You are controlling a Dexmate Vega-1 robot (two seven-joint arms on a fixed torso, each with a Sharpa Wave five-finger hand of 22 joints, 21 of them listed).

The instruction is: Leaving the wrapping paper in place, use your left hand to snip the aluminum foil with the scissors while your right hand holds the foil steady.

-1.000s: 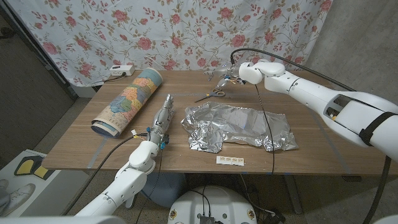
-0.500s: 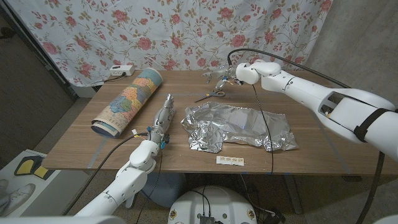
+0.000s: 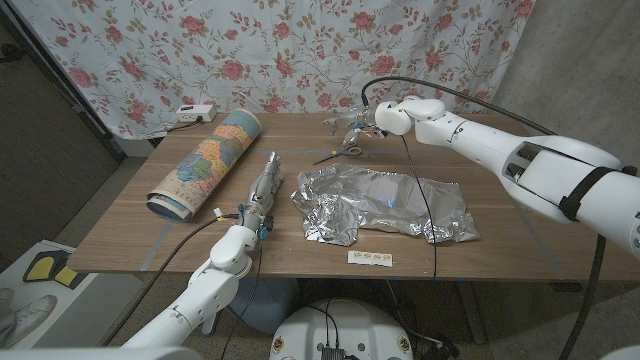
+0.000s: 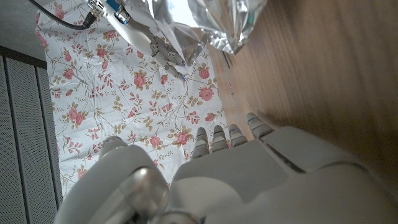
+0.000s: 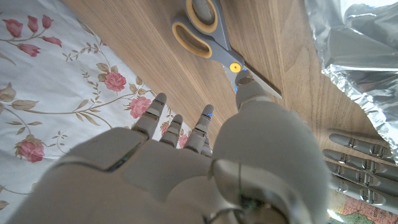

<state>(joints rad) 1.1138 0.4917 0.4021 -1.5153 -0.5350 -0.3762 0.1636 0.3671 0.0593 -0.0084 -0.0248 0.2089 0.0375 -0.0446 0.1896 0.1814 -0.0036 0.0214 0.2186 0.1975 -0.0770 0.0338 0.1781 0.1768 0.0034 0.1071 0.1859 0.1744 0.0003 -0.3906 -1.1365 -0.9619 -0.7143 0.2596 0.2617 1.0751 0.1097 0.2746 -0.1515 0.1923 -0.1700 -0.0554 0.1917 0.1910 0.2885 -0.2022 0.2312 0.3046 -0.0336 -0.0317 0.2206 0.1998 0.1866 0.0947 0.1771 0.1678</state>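
Observation:
A crumpled aluminum foil sheet lies on the table's middle; it shows again as foil and foil. Scissors with grey and yellow handles lie beyond its far edge, blades shut, seen close as scissors. My right hand hovers just past the scissors with fingers spread, holding nothing; in its wrist view the thumb of my right hand overlaps the blade. My left hand lies stretched out left of the foil, empty, also my left hand. The wrapping paper roll lies at the left.
A white power strip sits at the table's back left. A small white label strip lies near the front edge. A black cable from my right arm hangs across the foil. A floral curtain hangs behind the table.
My right hand and forearm have shifted slightly left, closer over the scissors. Left hand, foil, scissors and roll are unchanged.

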